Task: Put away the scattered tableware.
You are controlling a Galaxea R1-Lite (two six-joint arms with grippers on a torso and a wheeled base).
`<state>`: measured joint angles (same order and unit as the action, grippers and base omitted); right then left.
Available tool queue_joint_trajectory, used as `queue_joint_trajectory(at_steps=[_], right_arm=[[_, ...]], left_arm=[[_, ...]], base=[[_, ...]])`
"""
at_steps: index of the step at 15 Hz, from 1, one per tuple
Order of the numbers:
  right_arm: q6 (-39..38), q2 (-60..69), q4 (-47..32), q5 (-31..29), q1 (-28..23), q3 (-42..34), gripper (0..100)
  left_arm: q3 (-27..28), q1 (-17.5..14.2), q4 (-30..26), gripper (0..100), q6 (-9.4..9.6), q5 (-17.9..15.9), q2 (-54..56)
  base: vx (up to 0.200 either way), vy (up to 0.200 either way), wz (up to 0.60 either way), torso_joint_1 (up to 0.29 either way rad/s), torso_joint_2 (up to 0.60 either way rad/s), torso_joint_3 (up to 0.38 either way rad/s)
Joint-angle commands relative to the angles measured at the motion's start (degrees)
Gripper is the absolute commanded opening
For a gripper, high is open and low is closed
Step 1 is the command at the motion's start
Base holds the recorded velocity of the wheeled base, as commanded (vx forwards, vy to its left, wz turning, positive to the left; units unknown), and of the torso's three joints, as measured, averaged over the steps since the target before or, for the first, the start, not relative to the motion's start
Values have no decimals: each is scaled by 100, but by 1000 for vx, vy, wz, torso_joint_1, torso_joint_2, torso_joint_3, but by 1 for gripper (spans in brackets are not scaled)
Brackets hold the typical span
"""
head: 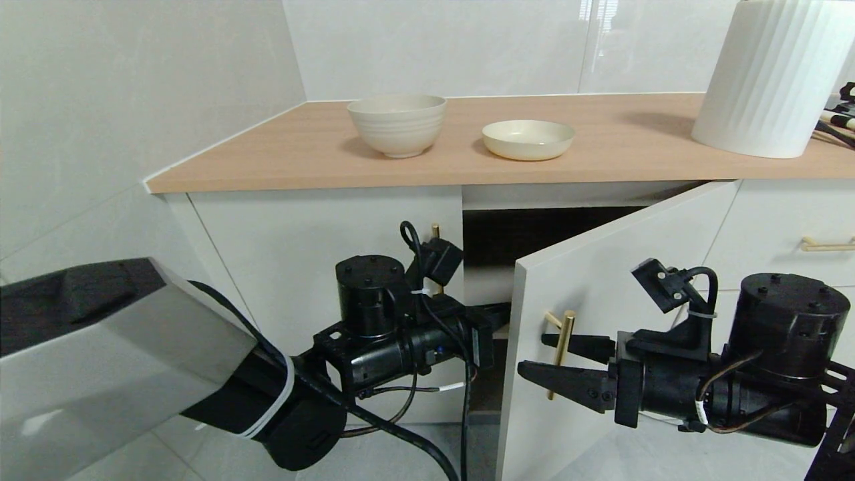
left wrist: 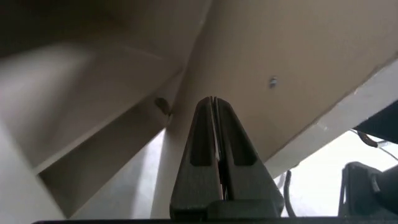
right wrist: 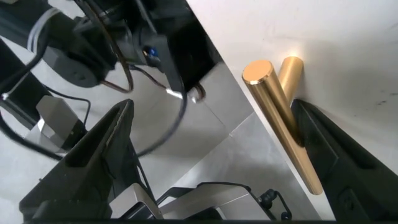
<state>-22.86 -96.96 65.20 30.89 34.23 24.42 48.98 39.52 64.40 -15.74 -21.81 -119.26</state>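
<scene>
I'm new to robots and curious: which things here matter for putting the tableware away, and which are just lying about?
Part of the job: bowl, shallow dish, open cabinet door, its gold handle, right end effector straddling the handle, left end effector at the cabinet opening.

Lying about: white ribbed container, dark clutter at the counter's right edge.

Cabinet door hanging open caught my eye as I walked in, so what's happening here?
The robot is working at the cabinet door, which stands partly open. Its right gripper is open, with its fingers on either side of the door's gold handle, not closed on it. The left gripper is shut and pokes into the cabinet opening. A bowl and a shallow dish sit on the countertop, not yet put away.
</scene>
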Motion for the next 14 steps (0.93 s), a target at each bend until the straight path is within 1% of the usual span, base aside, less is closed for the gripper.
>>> queue_joint_trajectory(at_steps=[1, 3, 5, 6, 7, 9, 10, 11, 13, 14], right_arm=[[9, -42, 2, -13, -83, 10, 100], [9, -33, 2, -13, -259, 19, 100], [97, -59, 2, -13, -444, 63, 100], [282, -156, -7, -13, -699, 89, 100], [449, -156, -7, -4, -848, 89, 100], [765, 55, -60, -4, -883, -60, 100], [941, 389, -244, -4, -883, -324, 100], [1003, 714, -587, -4, -883, -491, 100], [1082, 1400, -1334, -4, -883, -640, 100], [1178, 1857, -1879, -4, -874, -658, 100]], left_arm=[[112, 82, 2, 0, -8, -8, -97], [305, 144, 2, 0, -8, 1, -176], [375, 179, 2, 0, -8, 1, -185], [393, 187, 2, 0, -8, 1, -185], [393, 187, 2, 0, -8, 1, -185], [384, 196, 2, 0, -8, 1, -185], [375, 205, 2, 0, -8, 10, -168], [375, 205, 2, 0, -8, 45, -168], [366, 223, 2, 0, -8, 89, -150], [349, 223, 2, 0, -8, 98, -141]], base=[[0, 0, 0, 0, 0, 0], [0, 0, 0, 0, 0, 0], [0, 0, 0, 0, 0, 0], [0, 0, 0, 0, 0, 0], [0, 0, 0, 0, 0, 0], [0, 0, 0, 0, 0, 0], [0, 0, 0, 0, 0, 0], [0, 0, 0, 0, 0, 0], [0, 0, 0, 0, 0, 0], [0, 0, 0, 0, 0, 0]])
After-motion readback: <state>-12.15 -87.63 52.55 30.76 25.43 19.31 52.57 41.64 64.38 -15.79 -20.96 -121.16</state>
